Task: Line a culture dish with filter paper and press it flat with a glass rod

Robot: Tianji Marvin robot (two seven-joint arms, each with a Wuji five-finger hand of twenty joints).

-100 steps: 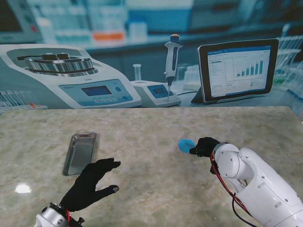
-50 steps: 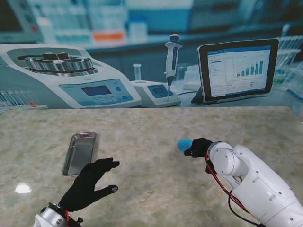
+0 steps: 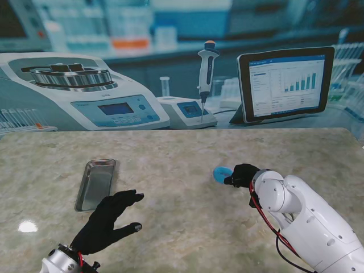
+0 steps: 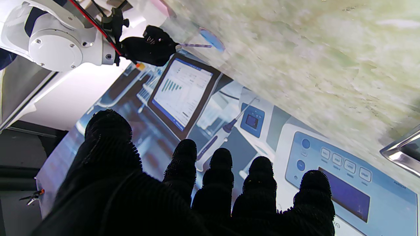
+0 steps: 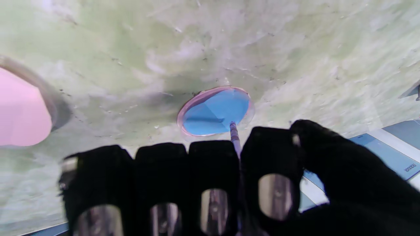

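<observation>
Behind the pale green marble surface (image 3: 182, 153) hangs a big lab picture with a tablet and blue machines. Near the middle right of the stand's frame sits a small round clear culture dish (image 3: 221, 173) with blue filter paper (image 5: 215, 111) inside it. The paper has a fold line across it, so it does not look fully flat yet.

The right hand (image 3: 244, 176), in a black glove, is clenched around a thin glass rod (image 5: 234, 131). The rod pokes out between the fingers (image 5: 211, 164), and its tip touches the blue paper near the dish's edge.

The left hand (image 3: 108, 222), also in a black glove, is at the lower left of the stand's frame. Its fingers (image 4: 218, 177) are spread apart and grasp nothing. A shiny flat metal tray (image 3: 96, 183) lies just beyond it, farther from the robot.

So the paper looks already in the dish. What seems left is pressing it down all over with the rod until it lies smooth.
</observation>
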